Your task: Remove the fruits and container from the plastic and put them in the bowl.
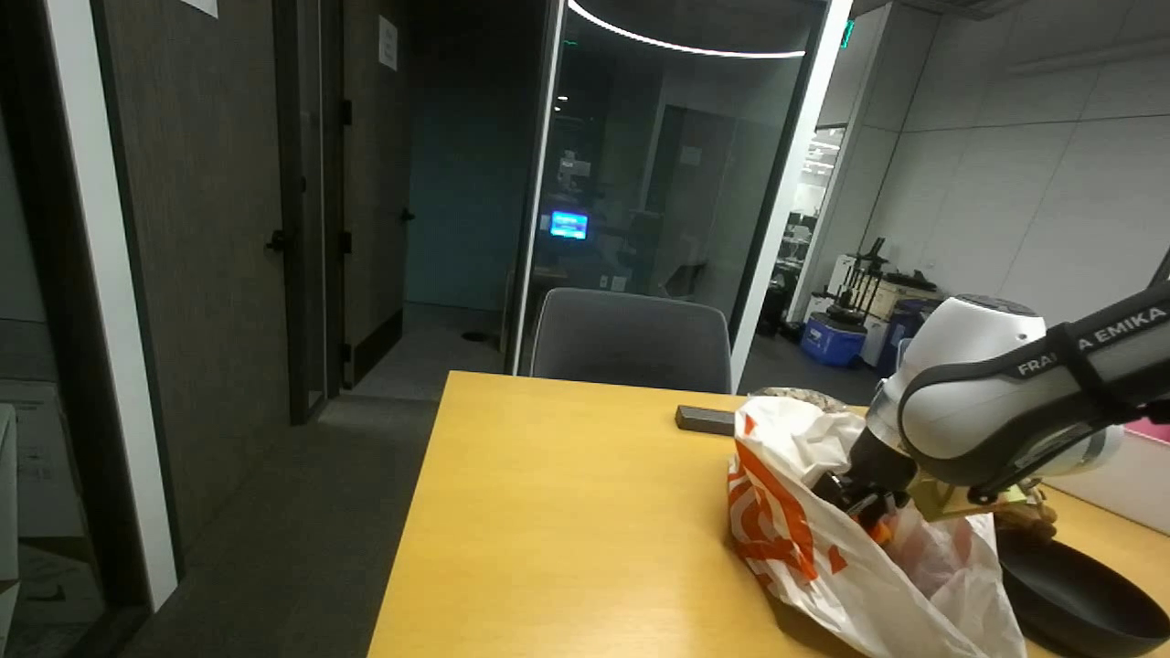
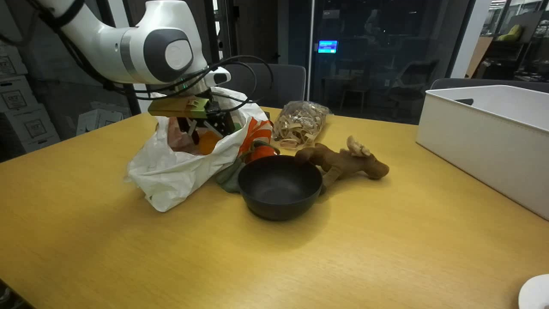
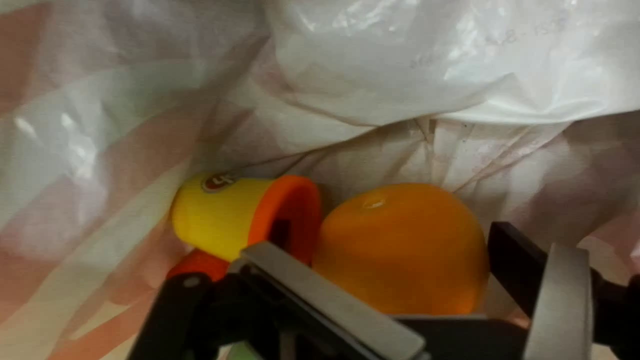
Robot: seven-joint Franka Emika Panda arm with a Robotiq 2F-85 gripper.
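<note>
The white plastic bag with orange-red print [image 1: 795, 539] stands open on the table; it also shows in an exterior view [image 2: 171, 176]. My gripper [image 3: 390, 237] reaches down inside it with its fingers apart. An orange fruit [image 3: 405, 250] sits between the fingers; the right finger is at or very near its side, and a gap shows on the left. A yellow container with an orange lid [image 3: 220, 212] lies on its side behind the left finger. A red item [image 3: 199, 265] is partly hidden below it. The black bowl [image 2: 279, 189] stands beside the bag.
A brown moose plush [image 2: 343, 163] and grey-green cloth [image 2: 231, 176] lie by the bowl. A clear bag of tan pieces [image 2: 300, 124] is behind. A white bin [image 2: 484, 146] stands at the table's side. A dark block [image 1: 706, 419] lies near the bag.
</note>
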